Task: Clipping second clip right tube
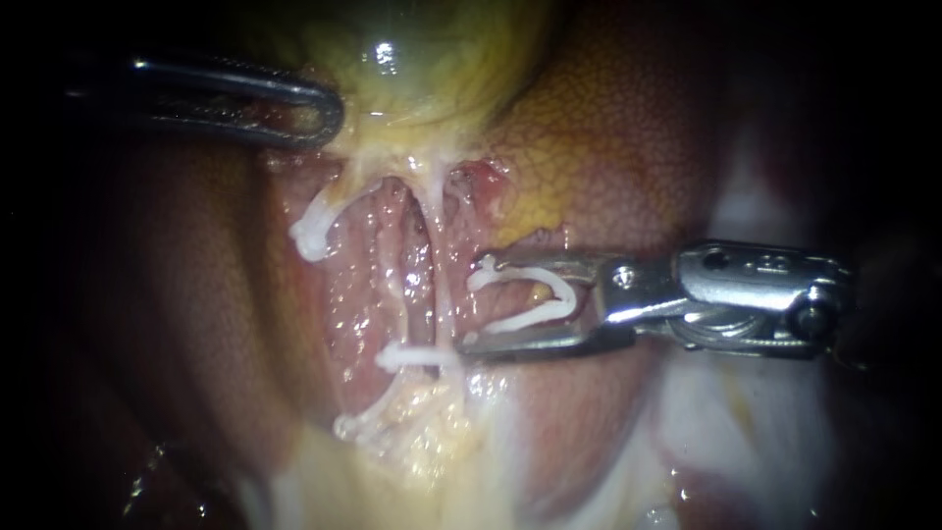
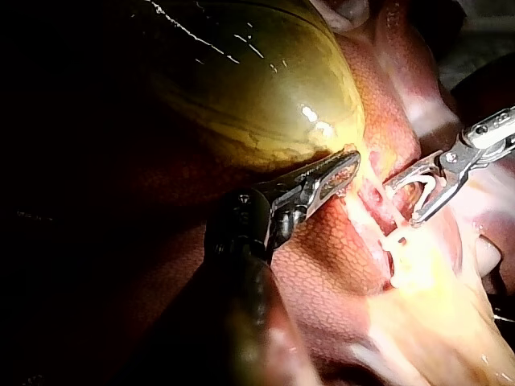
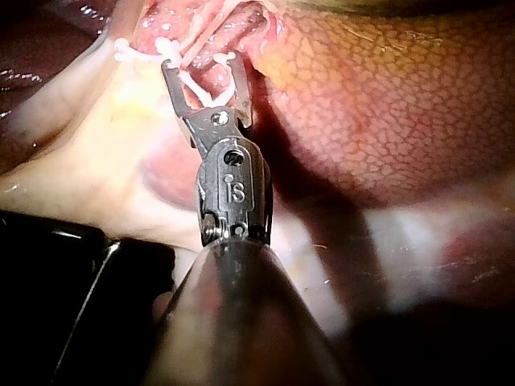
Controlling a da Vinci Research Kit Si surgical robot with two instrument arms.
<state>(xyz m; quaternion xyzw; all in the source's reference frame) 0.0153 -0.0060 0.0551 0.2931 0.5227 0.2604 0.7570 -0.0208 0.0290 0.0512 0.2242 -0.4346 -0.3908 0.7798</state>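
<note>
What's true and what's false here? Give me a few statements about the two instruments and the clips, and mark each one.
1. The right instrument's end effector carries a white loaded clip. True.
2. The loaded clip is squeezed flat. False: its legs stand apart.
3. A closed clip sits across a tube, near the right instrument's lower tip. True.
4. The left instrument hangs free, touching nothing. False: it grips the gallbladder at its base.

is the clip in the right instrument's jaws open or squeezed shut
Open. The white clip lies as a wide V between the spread jaws of the right instrument, its two legs well apart at the tips.
</note>
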